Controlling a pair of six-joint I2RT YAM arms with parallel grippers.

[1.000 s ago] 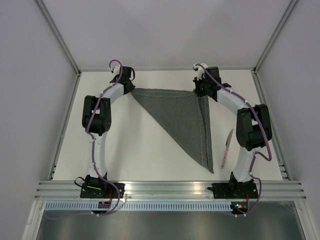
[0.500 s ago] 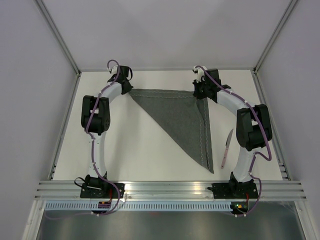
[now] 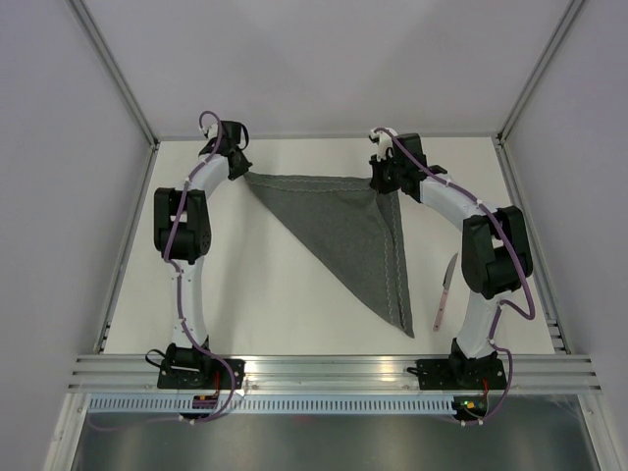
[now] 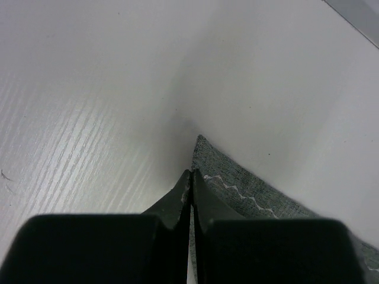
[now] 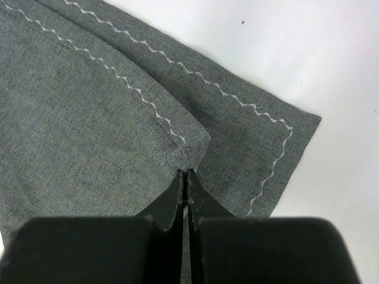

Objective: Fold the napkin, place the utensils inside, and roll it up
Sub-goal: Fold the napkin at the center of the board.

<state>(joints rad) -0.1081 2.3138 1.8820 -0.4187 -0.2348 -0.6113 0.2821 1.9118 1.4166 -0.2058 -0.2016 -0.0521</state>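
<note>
The dark grey napkin lies on the white table folded into a triangle, one straight edge along the back and a point toward the front right. My left gripper is shut on its back left corner. My right gripper is shut on a pinched fold at its back right corner, with a lower layer and its pale zigzag stitching showing beside it. A pale silvery knife-like utensil lies on the table right of the napkin, beside the right arm.
Metal frame posts and grey walls enclose the table. A metal rail runs along the front edge by the arm bases.
Both grippers have moved slightly left, dragging the napkin's back edge with them. The whole triangle has shifted left. The utensil has not moved.
</note>
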